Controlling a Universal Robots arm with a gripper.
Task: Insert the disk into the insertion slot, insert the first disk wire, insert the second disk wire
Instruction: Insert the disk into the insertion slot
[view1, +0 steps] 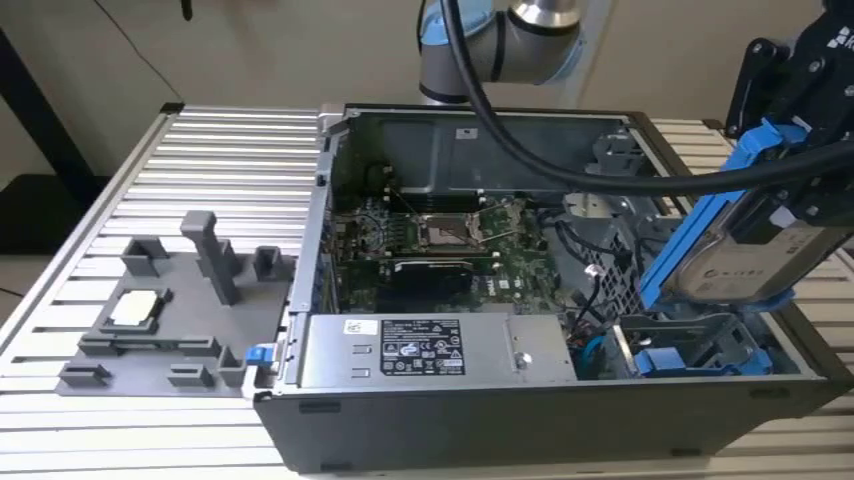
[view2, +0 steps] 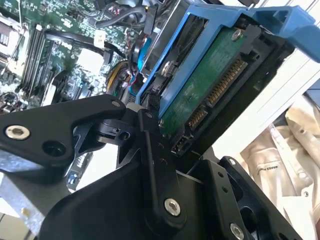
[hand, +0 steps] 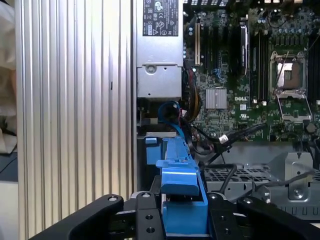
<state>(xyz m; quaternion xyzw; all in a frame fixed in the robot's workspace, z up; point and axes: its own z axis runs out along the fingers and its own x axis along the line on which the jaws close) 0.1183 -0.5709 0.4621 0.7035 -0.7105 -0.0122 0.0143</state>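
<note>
- Disk (view1: 743, 268) is up in the air, over the case's (view1: 534, 425) near corner on the exterior view's right. It's not in the insertion slot (view1: 701, 335) yet.
- My pincer (view1: 790, 140) is clamped on the disk's bright blue carrier frame. In the first wrist view the black fingers (hand: 220, 217) sit on both sides of the blue plastic with no gap.
- The disk is on edge and leaning. Its top end is up at my pincer and its low end hangs just above the grey drive cage that holds the slot.
- In the exterior view the pale label faces the camera. The second wrist view has the other side, with the green circuit board (view2: 210, 85) and its connector pins.
- Another blue-framed drive (view1: 663, 361) already sits low in that cage.
- Inside the open case the motherboard (view1: 441, 235) lies flat and the power supply (view1: 407, 350) runs along the near wall. Loose black cables (view1: 587, 255) lie between the board and the cage.
- The case sits on a ribbed metal worktop (view1: 200, 150). A grey fixture tray (view1: 174, 310) is near the worktop's edge on the exterior view's left.
</note>
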